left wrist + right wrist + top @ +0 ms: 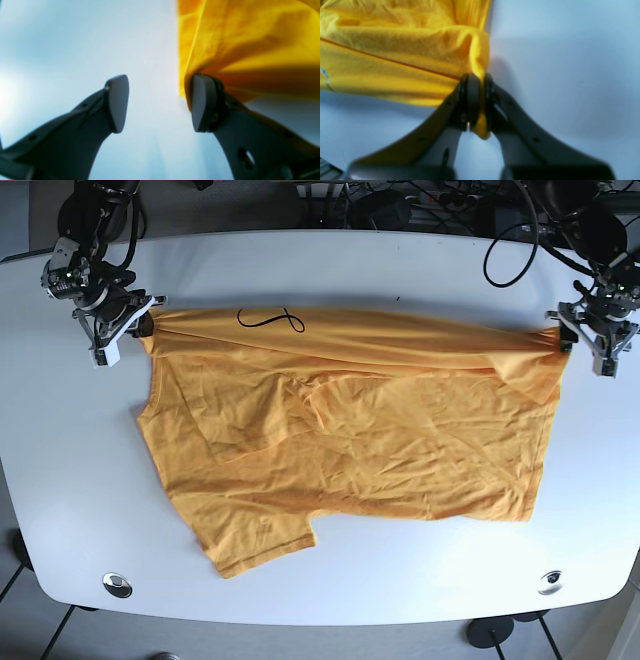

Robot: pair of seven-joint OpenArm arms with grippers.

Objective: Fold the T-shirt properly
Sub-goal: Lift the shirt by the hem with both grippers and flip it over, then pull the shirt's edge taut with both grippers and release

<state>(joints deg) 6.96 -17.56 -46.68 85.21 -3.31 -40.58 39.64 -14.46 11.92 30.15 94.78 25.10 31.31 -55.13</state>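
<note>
Each tool (pixel 160 103) has dark grey curved fingers (pixel 75 132) with flat pale grey pads (pixel 118 102); small screw holes dot them. Black cables (pixel 520 225) trail from both arms; the wrists carry white brackets (pixel 105 350).

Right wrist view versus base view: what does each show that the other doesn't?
Only the right wrist view shows up close the right gripper shut on a bunched shirt edge. Only the base view shows the whole shirt spread on the table, with the left gripper at its other top corner. Both show yellow fabric stretched from the right gripper.
</note>
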